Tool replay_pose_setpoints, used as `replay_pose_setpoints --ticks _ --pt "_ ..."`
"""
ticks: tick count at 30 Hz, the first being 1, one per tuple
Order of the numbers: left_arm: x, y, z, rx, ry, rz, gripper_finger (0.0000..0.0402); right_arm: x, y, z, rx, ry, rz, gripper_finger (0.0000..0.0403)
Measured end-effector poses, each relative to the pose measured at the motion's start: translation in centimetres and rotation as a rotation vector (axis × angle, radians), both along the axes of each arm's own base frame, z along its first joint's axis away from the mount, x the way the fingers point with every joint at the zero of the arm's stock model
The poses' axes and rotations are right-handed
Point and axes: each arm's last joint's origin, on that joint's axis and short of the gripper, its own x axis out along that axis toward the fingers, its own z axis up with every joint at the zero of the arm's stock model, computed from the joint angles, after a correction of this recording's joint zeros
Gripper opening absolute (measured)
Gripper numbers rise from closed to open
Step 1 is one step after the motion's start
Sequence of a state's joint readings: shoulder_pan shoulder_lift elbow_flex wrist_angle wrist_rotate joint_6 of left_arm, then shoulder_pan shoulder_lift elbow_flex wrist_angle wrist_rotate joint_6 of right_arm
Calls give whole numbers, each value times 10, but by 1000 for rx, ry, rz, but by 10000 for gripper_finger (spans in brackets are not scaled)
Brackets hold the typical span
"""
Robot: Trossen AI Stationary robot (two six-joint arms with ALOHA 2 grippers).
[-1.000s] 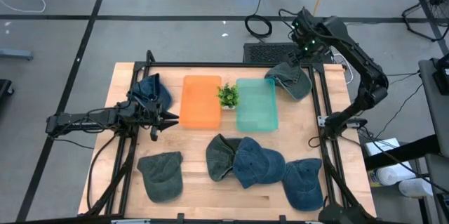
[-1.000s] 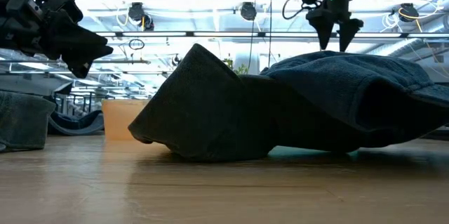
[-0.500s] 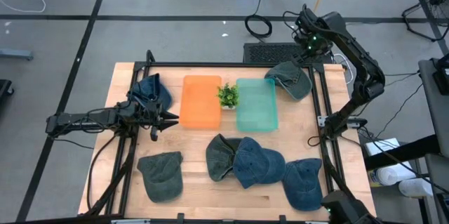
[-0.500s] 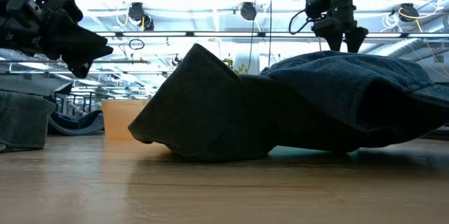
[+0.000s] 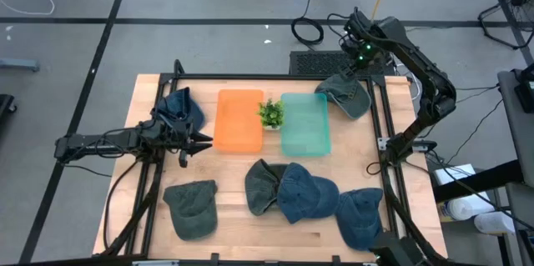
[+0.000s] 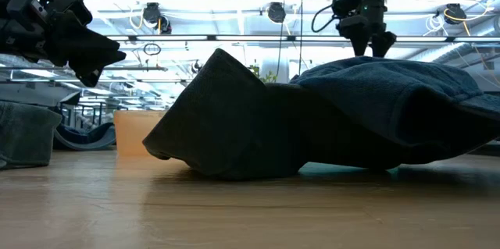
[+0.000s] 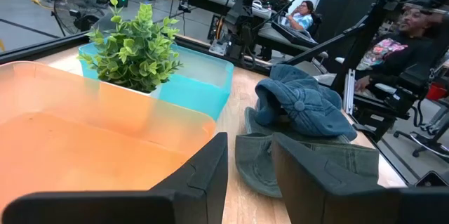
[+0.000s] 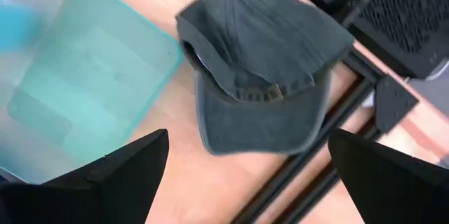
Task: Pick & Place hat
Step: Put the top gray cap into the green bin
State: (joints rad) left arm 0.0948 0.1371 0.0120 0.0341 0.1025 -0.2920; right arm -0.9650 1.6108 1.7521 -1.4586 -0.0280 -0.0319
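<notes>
since a second ago we see our right gripper (image 5: 354, 56) drift slightly leftward, fingers spread wide above the grey-green hat (image 8: 263, 69) lying beside the teal bin (image 5: 304, 123), while our left gripper (image 5: 193, 140) waits open by the orange bin (image 5: 239, 120).

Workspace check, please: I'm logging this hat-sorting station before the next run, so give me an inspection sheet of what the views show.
Surface: wooden table inside a black frame.
Job's things: orange bin and teal bin, both without hats; green cap beside the teal bin at the far right corner; blue cap at the far left; green cap near left; overlapping green and blue caps near centre; blue cap near right.
Clutter: small potted plant between the bins.
Grippers: left claw open, raised beside the orange bin, holding nothing; right claw open, raised over the far-right green cap.
Cables: coiled cable on the floor behind the table.
Surroundings: seated people beyond the table in the left wrist view.
</notes>
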Motion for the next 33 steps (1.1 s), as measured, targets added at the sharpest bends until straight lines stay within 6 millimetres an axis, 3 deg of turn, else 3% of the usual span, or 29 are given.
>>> replay_pose_setpoints --ticks 11,18,33 --pt "0 0 0 0 0 0 120 26 19 -48 71 65 119 380" --pt "0 0 0 0 0 0 120 32 29 -75 71 167 154 380" --pt "0 0 0 0 0 0 120 36 38 -118 60 189 172 380"
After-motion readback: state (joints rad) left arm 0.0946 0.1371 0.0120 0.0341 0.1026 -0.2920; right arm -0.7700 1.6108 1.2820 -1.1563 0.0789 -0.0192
